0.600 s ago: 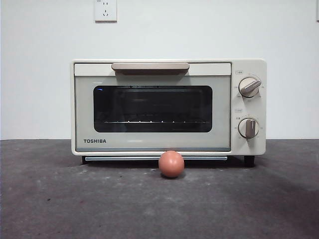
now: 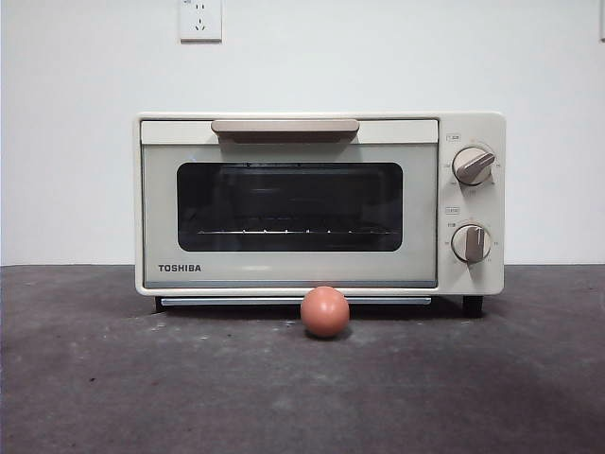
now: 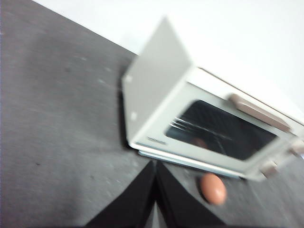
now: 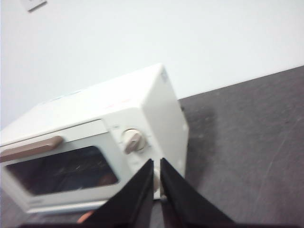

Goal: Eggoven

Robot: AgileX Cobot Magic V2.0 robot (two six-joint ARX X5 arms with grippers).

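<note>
Resting on the dark grey table [image 2: 113, 378], a small reddish-brown egg [image 2: 325, 311] sits just in front of the TOSHIBA toaster oven [image 2: 319, 203], near the middle of its closed door and below the thin metal strip [image 2: 295, 301] along the oven's base. Egg surface smooth, matte, rounded; whether it touches the oven cannot be told. Table surface rough, mottled, faintly speckled.

Oven: boxy, cream-coloured casing, rounded corners. Door holds a dark glass window [image 2: 289, 206], glossy; a wire rack [image 2: 284, 230] shows behind it. Flat taupe bar handle [image 2: 285, 127] runs along the door's top edge. Two round knobs to the side of the door, stacked: upper knob [image 2: 473, 165] with its grip tilted, lower knob [image 2: 470, 243] with its grip upright. Black foot [image 2: 472, 305] under the knob side. Oven backs onto a plain white wall, with a white wall socket [image 2: 200, 19] above it.

Left gripper [image 3: 156, 167]: black jaws pressed together to a narrow seam, holding nothing, hanging above the table near the oven's lower front corner away from the knobs; egg beside it, apart.

Right gripper [image 4: 156, 164]: black tapered jaws nearly together, only a slim gap between, nothing in them, near the oven's knob end. Both wrist views blurred.
</note>
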